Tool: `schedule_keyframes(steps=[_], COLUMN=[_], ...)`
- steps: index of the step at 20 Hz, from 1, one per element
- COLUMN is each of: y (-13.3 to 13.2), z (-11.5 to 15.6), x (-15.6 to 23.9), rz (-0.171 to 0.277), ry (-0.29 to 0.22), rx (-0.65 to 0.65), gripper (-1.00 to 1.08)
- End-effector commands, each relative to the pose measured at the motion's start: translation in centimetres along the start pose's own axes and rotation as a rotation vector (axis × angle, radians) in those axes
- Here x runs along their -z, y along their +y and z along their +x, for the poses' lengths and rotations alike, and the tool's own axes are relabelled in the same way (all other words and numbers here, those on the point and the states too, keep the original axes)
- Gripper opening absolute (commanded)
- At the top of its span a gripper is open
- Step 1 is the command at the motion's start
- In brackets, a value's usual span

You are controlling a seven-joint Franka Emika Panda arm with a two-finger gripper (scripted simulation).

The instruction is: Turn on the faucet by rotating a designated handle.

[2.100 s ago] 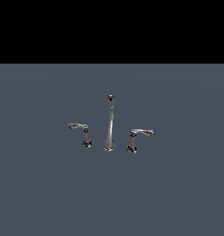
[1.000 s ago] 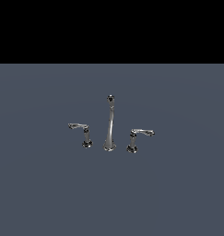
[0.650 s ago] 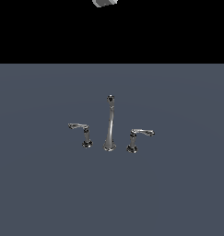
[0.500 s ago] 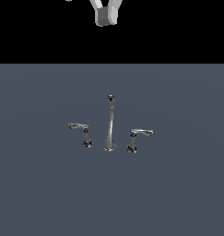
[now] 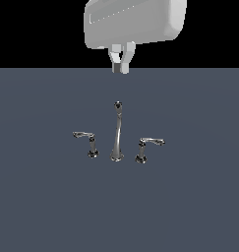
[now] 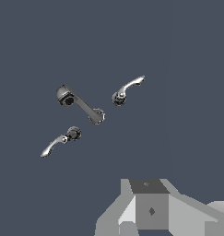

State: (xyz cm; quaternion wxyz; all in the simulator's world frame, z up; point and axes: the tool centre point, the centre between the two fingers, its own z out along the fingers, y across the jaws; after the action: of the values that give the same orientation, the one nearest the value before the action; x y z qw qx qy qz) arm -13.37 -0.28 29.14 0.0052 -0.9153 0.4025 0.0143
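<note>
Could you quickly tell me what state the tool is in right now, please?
Tool: fingers close together with only a narrow gap, holding nothing, high above the faucet; open or shut cannot be told.

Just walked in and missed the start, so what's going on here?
A white robot arm hangs above a small chrome faucet on a grey surface, its gripper pointing down and holding nothing. The job is to turn the handle whose lever juts toward the exterior view's right. The gripper is well above and apart from it, so no contact yet. The other handle and the spout are untouched.
</note>
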Motion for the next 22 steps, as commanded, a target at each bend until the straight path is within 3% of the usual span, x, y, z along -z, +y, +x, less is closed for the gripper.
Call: schedule_keyframes(steps=[1, 22], y=[-0.5, -1.1], z=[1.1, 11.2], x=[-1.6, -14.1], rz=[0.002, 0.012], ry=[0.002, 0.019], rx=[-0.07, -0.642], gripper=[-1.0, -1.0])
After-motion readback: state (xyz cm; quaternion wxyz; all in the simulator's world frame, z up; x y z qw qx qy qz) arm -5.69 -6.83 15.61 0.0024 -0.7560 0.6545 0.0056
